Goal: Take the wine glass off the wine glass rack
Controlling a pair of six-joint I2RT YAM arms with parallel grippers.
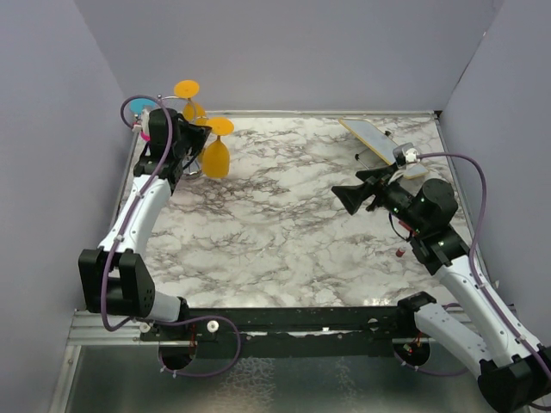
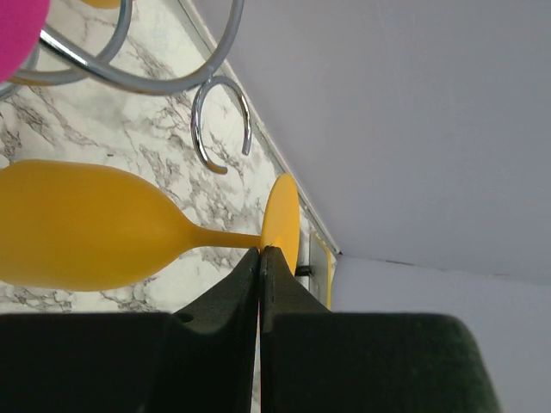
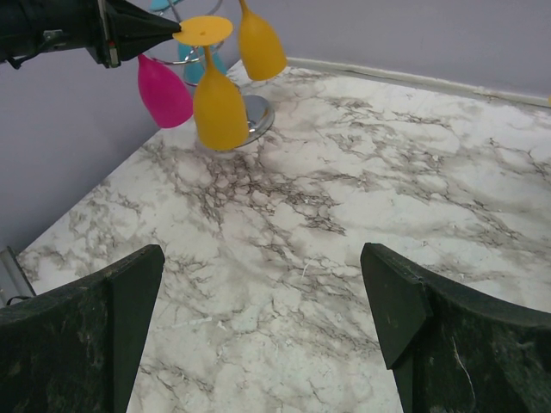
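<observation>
Left jaws clenched to a hairline slit, I have the yellow wine glass (image 2: 95,225) pinched at its foot, by the near rim, short of the stem. The dark fingers (image 2: 215,301) fill the bottom of the left wrist view. The wine glass hangs foot up and bowl down. The nearest wire hoop (image 2: 219,125) of the rack (image 3: 258,116) curls open just beside the stem and does not touch it.

From above, the wine glass sits at the upper left of the frame, just right of the left arm (image 1: 138,211). Its bowl is over the marble surface (image 1: 284,224); I cannot tell whether it touches. Behind it the rack stands in the far left corner on its shiny disc base. A second yellow glass (image 3: 261,43) and a pink glass (image 3: 164,90) hang from it bowl down, with a blue glass (image 1: 140,107) at its far side.

My right jaws are released, with their fingers (image 3: 95,335) spread to the bottom corners of the right wrist view and pointed at the rack. The right arm (image 1: 448,249) is at the right of the top view, well apart from the wine glass.
</observation>
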